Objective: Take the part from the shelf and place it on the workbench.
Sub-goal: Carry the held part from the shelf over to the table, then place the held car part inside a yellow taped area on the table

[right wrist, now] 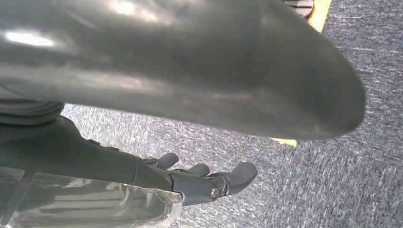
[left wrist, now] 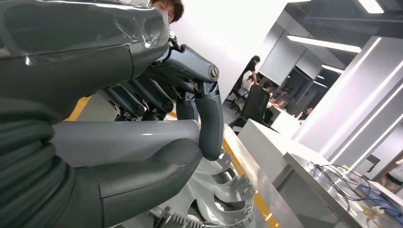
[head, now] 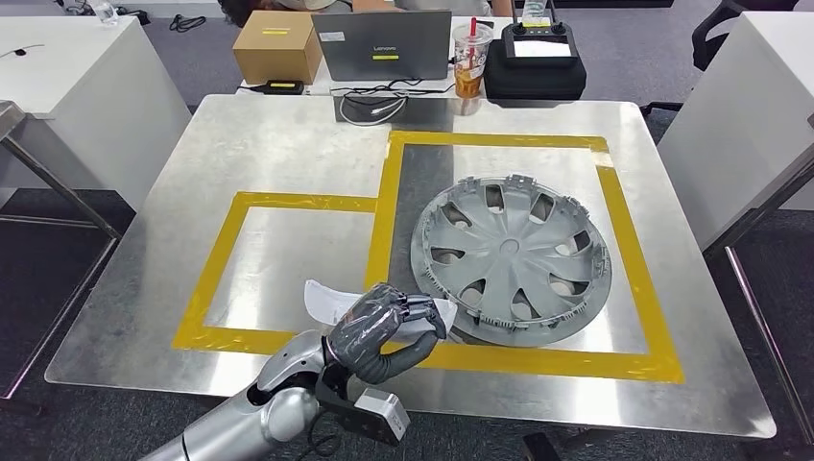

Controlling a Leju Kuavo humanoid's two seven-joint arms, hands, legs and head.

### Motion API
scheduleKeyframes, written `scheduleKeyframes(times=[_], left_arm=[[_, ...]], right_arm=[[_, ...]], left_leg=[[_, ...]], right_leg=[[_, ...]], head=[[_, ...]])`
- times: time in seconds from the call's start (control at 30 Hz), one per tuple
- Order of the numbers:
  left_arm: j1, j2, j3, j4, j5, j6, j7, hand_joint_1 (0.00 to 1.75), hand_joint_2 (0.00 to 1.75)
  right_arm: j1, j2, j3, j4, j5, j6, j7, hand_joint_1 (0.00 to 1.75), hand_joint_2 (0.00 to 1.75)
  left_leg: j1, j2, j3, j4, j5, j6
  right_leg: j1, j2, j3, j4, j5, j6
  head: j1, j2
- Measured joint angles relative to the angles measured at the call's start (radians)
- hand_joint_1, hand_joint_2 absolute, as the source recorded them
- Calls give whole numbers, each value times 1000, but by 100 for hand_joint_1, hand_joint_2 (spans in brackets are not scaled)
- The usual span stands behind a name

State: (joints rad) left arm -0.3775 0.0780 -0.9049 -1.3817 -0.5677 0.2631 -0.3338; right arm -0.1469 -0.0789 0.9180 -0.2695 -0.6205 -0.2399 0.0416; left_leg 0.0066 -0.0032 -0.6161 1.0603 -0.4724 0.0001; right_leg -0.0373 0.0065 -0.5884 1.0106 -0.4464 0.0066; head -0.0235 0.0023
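A grey hubcap (head: 509, 257) lies flat on the steel workbench (head: 288, 144), inside the larger yellow-taped rectangle (head: 626, 240). My left hand (head: 384, 331) is at the hubcap's near-left rim, just above the tape's front strip. Its fingers are curled in against the thumb. The part, a whitish curved panel held in the hand, sticks out on both sides of it. The left wrist view shows the left hand (left wrist: 142, 137) with a fingertip meeting the thumb and the panel held between them, the hubcap (left wrist: 216, 190) just beyond. My right hand (right wrist: 190, 183) hangs over grey carpet, fingers apart and empty.
Behind the workbench stand a laptop (head: 382, 43), a cardboard box (head: 276, 46), a drink cup (head: 470, 60) and a black case with a controller (head: 535, 58). White tables flank the bench at left (head: 67, 86) and right (head: 749, 115). People sit far off (left wrist: 249, 80).
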Motion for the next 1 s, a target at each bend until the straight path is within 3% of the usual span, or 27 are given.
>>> scheduleKeyframes(times=[0.1,0.13,0.17,0.23,0.3,0.37,0.47,0.53,0.6,0.63,0.67,0.7,0.73,0.77,0.8,0.87,0.93,1.0], left_arm=[[-26,-15,-21,58,-51,76,6,175,175],[-28,-20,-26,78,-74,119,5,175,175],[-29,-25,-30,97,-99,176,-1,175,175],[-34,-39,-34,134,-141,298,-20,175,175],[-42,-55,-35,165,-173,384,-38,175,175],[-44,-68,-26,190,-216,421,-52,175,175],[-31,-94,16,213,-327,430,-75,175,175],[-22,-119,54,227,-397,431,-85,175,175],[-9,-142,88,249,-443,432,-85,175,175],[-1,-151,105,263,-462,432,-81,175,175],[6,-159,121,280,-478,432,-75,175,175],[10,-166,135,297,-492,432,-66,175,175],[12,-173,147,314,-507,432,-52,175,175],[11,-180,158,332,-524,432,-36,175,175],[9,-185,168,351,-545,432,-17,175,175],[6,-192,185,392,-582,432,20,175,175],[0,-197,195,437,-607,432,49,175,175],[-14,-200,197,493,-622,432,77,175,175]], right_arm=[[1,1,0,0,9,-2,1,0,0],[2,1,0,0,10,-5,1,0,0],[3,2,0,0,11,-9,1,0,0],[4,5,0,0,14,-18,-1,0,0],[4,13,0,0,18,-23,-4,0,0],[5,21,0,1,23,-28,-9,0,0],[6,30,0,2,36,-33,-13,0,0],[5,32,0,3,44,-34,-13,0,0],[5,32,0,5,51,-34,-11,0,0],[6,32,0,6,54,-34,-9,0,0],[7,31,0,7,57,-34,-7,0,0],[6,31,0,8,59,-34,-5,0,0],[6,31,0,8,63,-34,-3,0,0],[4,31,0,8,67,-34,-2,0,0],[2,31,0,9,72,-33,0,0,0],[-2,33,0,9,81,-31,5,0,0],[-3,35,0,9,90,-28,10,0,0],[-7,37,0,9,97,-26,14,0,0]], left_leg=[[3,2,-94,201,-89,-9],[3,2,-114,240,-96,-7],[3,2,-114,239,-84,-3],[-3,2,-62,125,-19,17],[-14,4,0,-4,25,44],[-24,7,19,-46,27,57],[-23,8,35,-77,42,60],[-17,8,49,-97,55,61],[-18,8,48,-98,56,63],[-19,8,48,-98,56,63],[-19,7,47,-97,56,62],[-18,6,47,-95,54,60],[-17,5,46,-90,51,56],[-17,3,43,-81,46,51],[-19,2,39,-71,40,44],[-23,2,30,-56,33,34],[-21,2,26,-53,30,28],[-16,2,10,-21,7,18]], right_leg=[[5,0,-2,0,1,-6],[8,1,-2,0,0,-7],[11,2,-1,0,0,-7],[17,5,1,0,0,-7],[20,5,1,-2,0,-6],[18,4,-1,-5,2,-3],[18,0,-5,-3,-1,7],[18,-2,-38,68,-36,6],[18,-2,-102,200,-87,5],[16,-2,-128,250,-100,9],[14,-3,-139,267,-97,16],[11,-3,-129,241,-79,27],[8,-4,-100,178,-51,38],[5,-6,-66,107,-27,45],[3,-6,-37,49,-8,45],[5,-5,-14,3,2,29],[7,-3,-15,3,5,14],[3,-2,-13,2,8,4]], head=[[-3,0],[-3,0],[-3,0],[-3,0],[1,0],[2,0],[2,0],[3,0],[3,0],[3,0],[3,0],[3,0],[3,0],[4,0],[4,0],[5,0],[4,0],[2,0]])
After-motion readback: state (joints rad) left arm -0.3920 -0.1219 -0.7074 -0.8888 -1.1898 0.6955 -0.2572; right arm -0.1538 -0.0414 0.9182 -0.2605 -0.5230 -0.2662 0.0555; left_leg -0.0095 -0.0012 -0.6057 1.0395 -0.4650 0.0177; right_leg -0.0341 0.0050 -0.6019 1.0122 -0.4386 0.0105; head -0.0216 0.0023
